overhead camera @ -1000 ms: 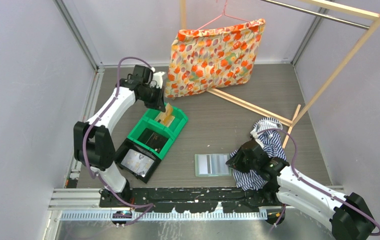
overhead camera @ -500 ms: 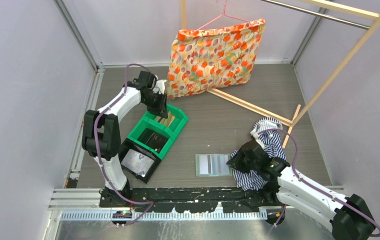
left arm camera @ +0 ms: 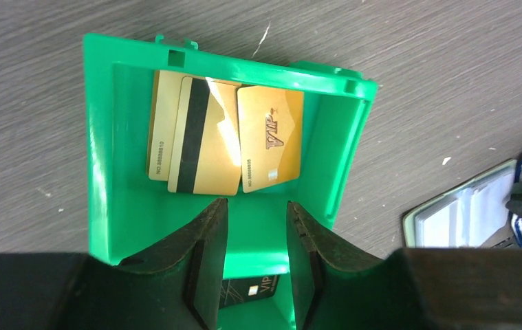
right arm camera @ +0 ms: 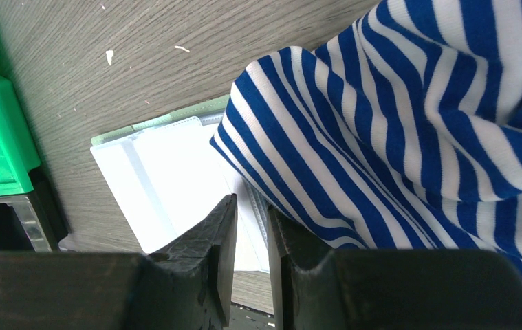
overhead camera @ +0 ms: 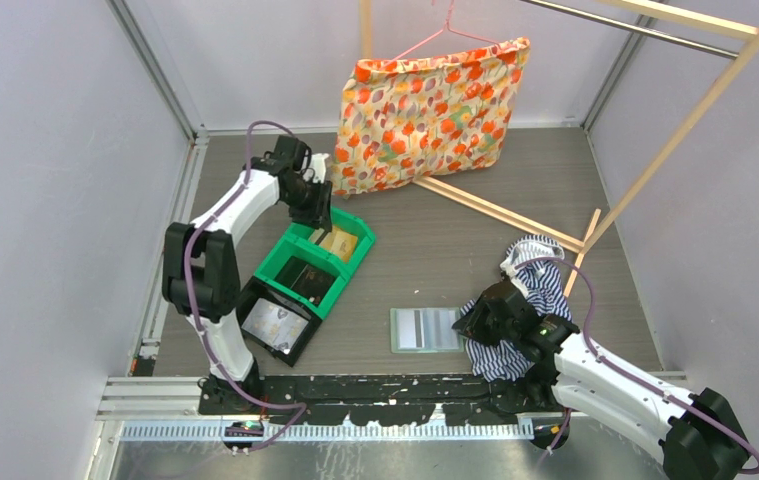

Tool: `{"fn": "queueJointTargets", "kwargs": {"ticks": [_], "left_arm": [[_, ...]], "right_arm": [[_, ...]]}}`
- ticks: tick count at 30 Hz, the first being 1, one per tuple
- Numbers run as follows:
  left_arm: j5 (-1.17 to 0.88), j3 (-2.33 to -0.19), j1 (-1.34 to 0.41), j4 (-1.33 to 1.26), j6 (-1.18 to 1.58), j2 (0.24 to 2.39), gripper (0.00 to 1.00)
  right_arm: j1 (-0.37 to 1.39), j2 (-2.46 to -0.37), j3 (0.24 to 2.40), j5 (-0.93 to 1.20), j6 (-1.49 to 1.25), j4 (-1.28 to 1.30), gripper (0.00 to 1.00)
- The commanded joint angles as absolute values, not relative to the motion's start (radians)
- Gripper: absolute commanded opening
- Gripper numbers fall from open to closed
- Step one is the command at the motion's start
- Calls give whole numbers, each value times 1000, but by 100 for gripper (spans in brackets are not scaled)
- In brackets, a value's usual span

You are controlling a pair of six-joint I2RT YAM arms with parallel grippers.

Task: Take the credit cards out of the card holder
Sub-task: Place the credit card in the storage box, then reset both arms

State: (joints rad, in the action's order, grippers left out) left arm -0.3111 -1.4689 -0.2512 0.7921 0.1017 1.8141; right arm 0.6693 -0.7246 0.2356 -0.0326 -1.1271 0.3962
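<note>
From my remote seat: left gripper [left arm camera: 254, 204], jaws parted, hangs over the green bin [left arm camera: 100, 172], whose walls fence in the gold cards [left arm camera: 206, 137], leaving only the top free. Striped cloth [right arm camera: 395, 124] overlaps one edge of the card holder [right arm camera: 168, 179]; bare table separates holder from bin.

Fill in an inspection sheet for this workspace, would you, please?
Surface: grey wood-grain table, speckled.
Job's things: three gold plastic cards in bright green plastic bin, end compartment; sage-green soft wallet open flat.
Clutter: blue-striped cloth, black tray, floral fabric bag.
Grippers: left gripper open, empty, above the bin; right gripper fingers nearly together at the wallet's edge, grip unclear.
Cables: purple cables along arms, no snag seen.
Surroundings: wooden rack, pale walls.
</note>
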Motion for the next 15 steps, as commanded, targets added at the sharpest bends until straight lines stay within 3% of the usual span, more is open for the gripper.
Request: {"fn": "queueJointTargets", "kwargs": {"ticks": [1,6,15], "left_arm": [[-265,-1525,-279,828,151,1634,38],[-236,-1460,-381,803,232,1488,38],[-213,-1154,-616,670,458,1280,38]], "right_arm": [[662,-733,242,-85,-1106,447,28],[661,-731,262,-98,-1105,460,29],[661,-708,400,-135,-1041,573,36]]}}
